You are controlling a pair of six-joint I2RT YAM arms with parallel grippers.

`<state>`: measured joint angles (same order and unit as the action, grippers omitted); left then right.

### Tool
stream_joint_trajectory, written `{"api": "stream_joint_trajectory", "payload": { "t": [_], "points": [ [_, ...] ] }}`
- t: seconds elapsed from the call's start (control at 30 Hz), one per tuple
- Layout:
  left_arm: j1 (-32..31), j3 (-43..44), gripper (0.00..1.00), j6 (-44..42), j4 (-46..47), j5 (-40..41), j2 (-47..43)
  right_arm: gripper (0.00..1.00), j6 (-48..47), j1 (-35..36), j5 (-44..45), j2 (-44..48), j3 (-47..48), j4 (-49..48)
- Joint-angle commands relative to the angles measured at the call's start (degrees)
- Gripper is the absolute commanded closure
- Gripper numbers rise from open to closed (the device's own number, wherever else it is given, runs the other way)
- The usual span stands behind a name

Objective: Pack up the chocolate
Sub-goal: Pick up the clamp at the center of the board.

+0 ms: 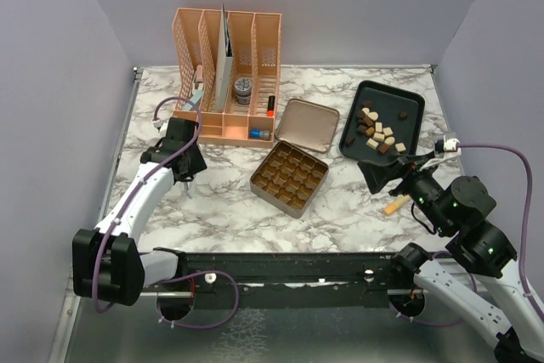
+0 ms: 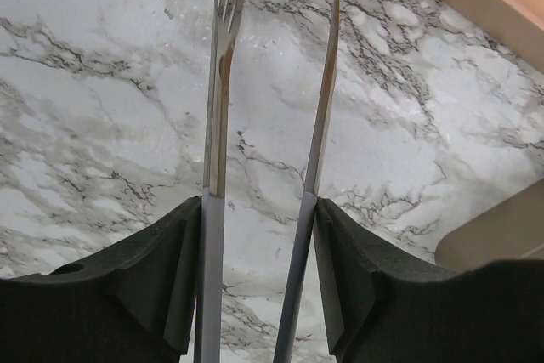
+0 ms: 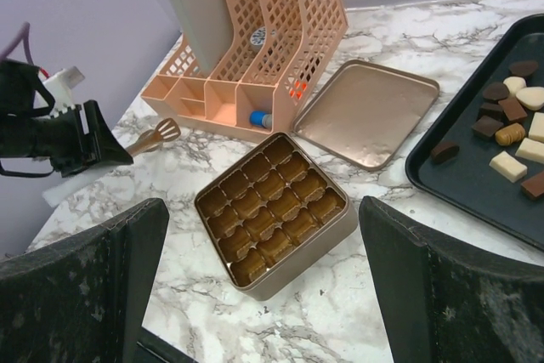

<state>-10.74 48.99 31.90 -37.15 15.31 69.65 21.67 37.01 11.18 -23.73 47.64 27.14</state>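
Since the pieces are so small, the left pincer (image 2: 257, 206) goes in with tongs (image 2: 217, 125), both arms clenched between its fingers over bare tabletop (image 2: 102, 125). The right pincer (image 3: 262, 210) hangs wide open and holds nothing to the right of the tin (image 1: 289, 178), whose lid (image 1: 306, 122) is set aside and whose cups are free. The chocolate (image 3: 510, 133) sits on the tray (image 1: 408, 104) just beyond this pincer, well apart from the left one.

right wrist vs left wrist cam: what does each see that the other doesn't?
Right wrist only: the gold tin's empty cells, its lid, black tray of chocolate, and the left gripper seen from outside. Left wrist only: close-up of the tongs, both arms pressed between that gripper's fingers. Both: tongs, marble table, peach organizer.
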Motion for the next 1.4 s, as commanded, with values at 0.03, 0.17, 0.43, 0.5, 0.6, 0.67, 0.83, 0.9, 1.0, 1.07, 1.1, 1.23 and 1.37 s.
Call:
{"api": "stream_joint_trajectory", "payload": {
  "t": [0.03,0.17,0.43,0.5,0.6,0.67,0.83,0.9,1.0,1.07,1.1,1.23,1.37],
  "points": [
    [0.0,6.3,0.44,-4.0,-6.3,-4.1,-3.2,0.01,1.6,-0.2,0.3,-0.8,-0.1,1.1],
    [0.0,10.3,0.46,-5.7,-9.2,-5.6,-5.7,0.01,2.2,-0.2,0.2,-1.4,0.0,1.2],
    [-0.3,18.4,0.47,-8.9,-14.2,-9.2,-6.8,0.02,3.2,-0.2,0.9,-1.7,-0.2,2.4],
    [-1.1,19.8,0.48,-9.6,-14.2,-9.9,-7.5,0.02,3.1,-0.2,1.8,-1.6,0.0,2.5],
    [-3.7,21.9,0.50,-10.5,-14.2,-10.2,-8.6,0.02,2.9,-0.2,3.2,-1.6,1.0,3.2],
    [-6.1,23.2,0.50,-11.2,-14.3,-10.0,-9.0,0.02,2.7,-0.2,4.2,-1.7,1.8,3.8],
    [-13.0,24.7,0.50,-11.8,-13.8,-9.2,-8.5,0.03,3.2,-0.2,5.2,-2.3,5.3,6.8],
    [-15.7,25.2,0.50,-11.9,-13.1,-8.9,-8.1,0.03,3.9,-0.2,5.4,-2.7,6.8,8.1],
    [-20.0,26.0,0.50,-12.7,-11.3,-9.0,-6.6,0.04,4.3,-0.2,4.5,-2.9,8.3,8.6],
    [-22.4,26.6,0.50,-13.4,-9.5,-9.0,-5.3,0.04,4.6,-0.2,4.1,-2.6,8.3,7.3],
    [-23.5,26.7,0.50,-13.6,-8.2,-9.3,-4.5,0.04,4.9,-0.2,4.1,-2.5,8.1,6.5],
    [-28.0,27.7,0.50,-14.8,-1.7,-9.1,-0.3,0.04,6.3,-0.2,3.3,-2.5,7.6,5.0],
    [-33.0,29.3,0.49,-18.0,3.3,-6.2,6.3,0.05,6.9,-0.2,3.1,-2.1,6.5,4.1]
  ]
}}
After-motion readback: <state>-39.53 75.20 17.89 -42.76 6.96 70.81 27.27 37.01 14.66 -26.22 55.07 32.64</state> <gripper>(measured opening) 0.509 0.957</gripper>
